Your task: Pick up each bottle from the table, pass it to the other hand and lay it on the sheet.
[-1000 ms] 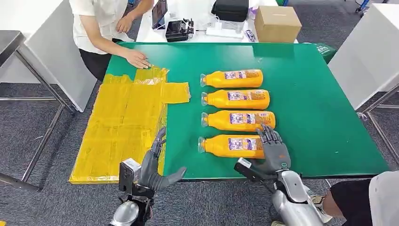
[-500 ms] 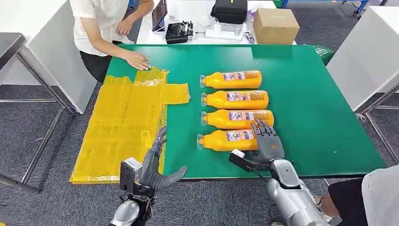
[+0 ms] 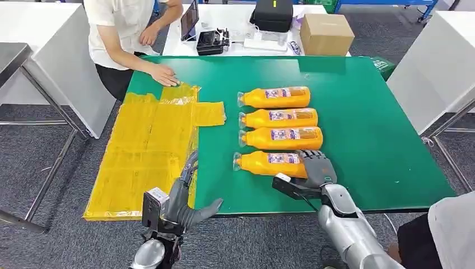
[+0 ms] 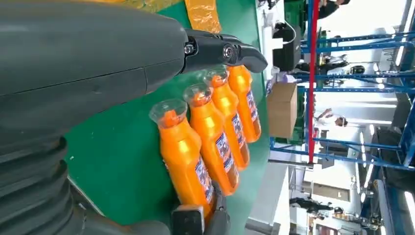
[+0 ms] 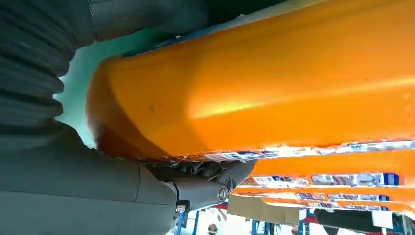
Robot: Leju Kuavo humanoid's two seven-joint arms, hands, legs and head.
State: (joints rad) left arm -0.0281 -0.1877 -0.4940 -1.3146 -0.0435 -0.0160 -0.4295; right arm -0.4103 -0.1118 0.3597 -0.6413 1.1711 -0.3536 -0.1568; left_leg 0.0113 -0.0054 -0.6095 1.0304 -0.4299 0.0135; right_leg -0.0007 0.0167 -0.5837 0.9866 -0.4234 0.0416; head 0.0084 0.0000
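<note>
Lying sideways, the nearest bottle (image 3: 268,163) has its fat end wrapped by the right hand (image 3: 317,168); the sheet (image 3: 147,151) lies beyond its cap, where the left hand (image 3: 185,199) waits open and empty.

Bottle labels (image 3: 283,159) — blue-and-white print, too small to read; no other text legible.

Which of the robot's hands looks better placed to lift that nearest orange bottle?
The right hand: it already wraps the base end of the nearest bottle. The left hand hangs open at the table's edge beside the yellow sheet.
</note>
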